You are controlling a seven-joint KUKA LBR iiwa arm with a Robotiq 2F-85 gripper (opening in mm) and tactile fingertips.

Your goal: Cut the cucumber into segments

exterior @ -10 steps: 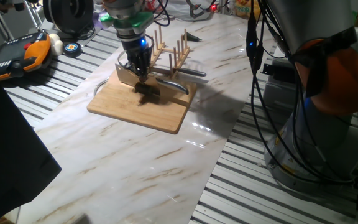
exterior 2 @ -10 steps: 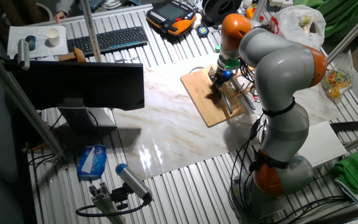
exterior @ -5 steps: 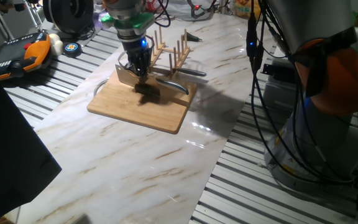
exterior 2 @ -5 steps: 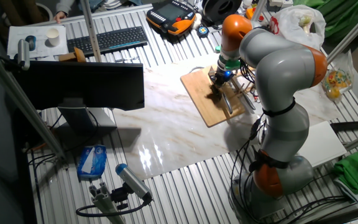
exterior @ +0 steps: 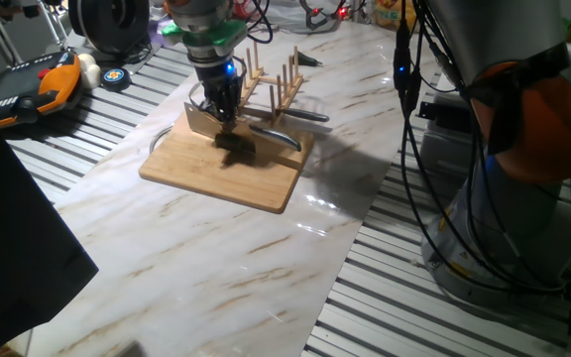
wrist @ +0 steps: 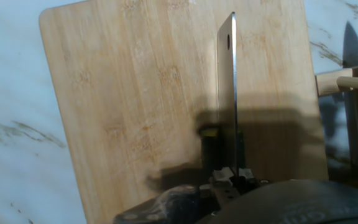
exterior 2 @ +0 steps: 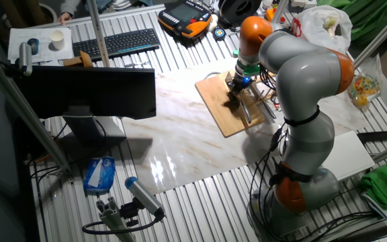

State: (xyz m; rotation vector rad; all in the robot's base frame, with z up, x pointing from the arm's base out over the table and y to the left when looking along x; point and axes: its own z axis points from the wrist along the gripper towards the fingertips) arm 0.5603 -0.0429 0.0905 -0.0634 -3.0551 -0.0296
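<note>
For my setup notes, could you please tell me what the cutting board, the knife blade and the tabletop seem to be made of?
The cutting board looks like bamboo or light wood: pale tan, fine straight grain in joined strips, matte. The knife blade seems to be polished metal, grey and reflective. The tabletop looks like glossy white marble or an imitation, with brown veins and glare.

I find almost nothing changed over the last second. My gripper (exterior: 228, 117) sits at the same spot above the cucumber (exterior: 234, 146) at the twelve o'clock end of the board (exterior: 228, 169), with no shift I can make out in either fixed view.
</note>
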